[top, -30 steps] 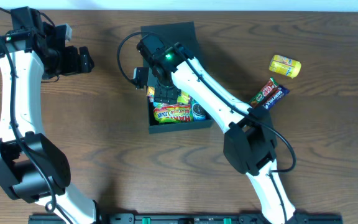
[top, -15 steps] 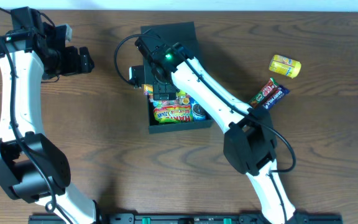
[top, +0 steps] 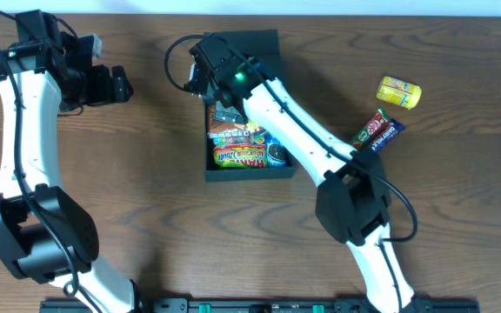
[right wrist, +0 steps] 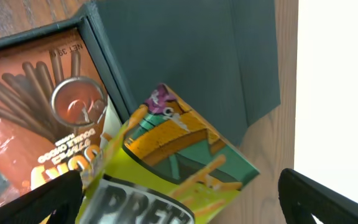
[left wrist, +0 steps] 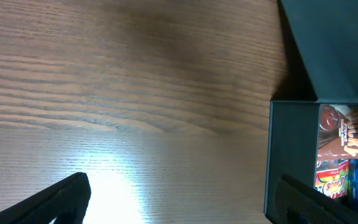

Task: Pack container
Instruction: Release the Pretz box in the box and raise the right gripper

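Note:
The container (top: 209,165) is a dark open box at mid-table with its flap lid (top: 255,45) lying flat behind it. Several snack packets (top: 243,149) fill it. My right gripper (top: 219,80) hovers over the box's far end by the hinge. In the right wrist view its fingers (right wrist: 179,196) are spread wide around a green-yellow Pretz box (right wrist: 173,140), which leans tilted over the box wall (right wrist: 107,59) and the lid (right wrist: 185,56). A gap shows at the right finger. My left gripper (top: 104,87) is open and empty to the left; its fingers (left wrist: 185,202) are over bare table.
A yellow packet (top: 399,92) and two snack bars (top: 376,130) lie on the table to the right of the container. The left wrist view shows the container's left wall (left wrist: 291,155) and a brown packet (left wrist: 337,134) inside. The table's far edge runs just behind the lid.
My right gripper has moved from over the middle of the container toward its lid end. The container has turned slightly squarer. The left arm has not moved.

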Controlling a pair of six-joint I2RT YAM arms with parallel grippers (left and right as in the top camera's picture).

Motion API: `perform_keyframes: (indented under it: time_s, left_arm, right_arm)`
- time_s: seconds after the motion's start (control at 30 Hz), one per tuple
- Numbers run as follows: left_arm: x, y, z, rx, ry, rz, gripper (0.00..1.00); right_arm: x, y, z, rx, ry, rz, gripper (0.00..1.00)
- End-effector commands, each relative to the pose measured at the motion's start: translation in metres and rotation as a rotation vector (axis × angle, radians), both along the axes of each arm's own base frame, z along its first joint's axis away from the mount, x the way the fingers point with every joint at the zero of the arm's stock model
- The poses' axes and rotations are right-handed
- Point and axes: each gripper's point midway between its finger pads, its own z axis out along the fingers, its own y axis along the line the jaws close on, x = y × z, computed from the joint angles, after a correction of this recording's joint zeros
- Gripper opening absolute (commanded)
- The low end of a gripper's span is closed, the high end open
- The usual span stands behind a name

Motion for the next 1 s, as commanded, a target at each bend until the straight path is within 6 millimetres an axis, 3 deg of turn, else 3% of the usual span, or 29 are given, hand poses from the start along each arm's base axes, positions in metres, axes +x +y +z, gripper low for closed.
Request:
perform_keyframes:
  time_s: [0.0, 0.23, 0.47, 0.57, 0.67, 0.77, 0.97]
  left_arm:
    - [-0.001, 0.0, 0.006, 0.001, -0.018, -0.018, 0.95]
    - [-0.001, 0.0, 0.006, 0.001, -0.018, -0.018, 0.96]
    - [-0.001, 0.0, 0.006, 0.001, -0.018, -0.018, 0.95]
    - [-0.001, 0.0, 0.006, 0.001, -0.019, -0.018, 0.95]
    - [0.001, -0.001, 0.007, 0.003, -0.028, -0.02, 0.95]
    - [0.005, -0.001, 0.009, 0.0, -0.045, -0.018, 0.95]
    - [0.01, -0.019, 0.014, -0.056, -0.078, -0.064, 0.95]
  right_arm:
    - [-0.003, 0.005, 0.041, 0.115, -0.03, -0.017, 0.99]
    - [-0.006, 0.01, 0.04, 0.17, 0.007, -0.009, 0.99]
    - [-0.006, 0.006, 0.045, 0.439, 0.111, -0.281, 0.99]
    - [-0.013, -0.008, 0.037, 0.577, 0.26, -0.488, 0.99]
    - [-0.019, -0.029, 0.03, 0.654, 0.385, -0.703, 0.89]
    - [-0.02, -0.055, 0.024, 0.688, 0.44, -0.921, 0.89]
    - [-0.016, -0.084, 0.024, 0.696, 0.448, -1.032, 0.96]
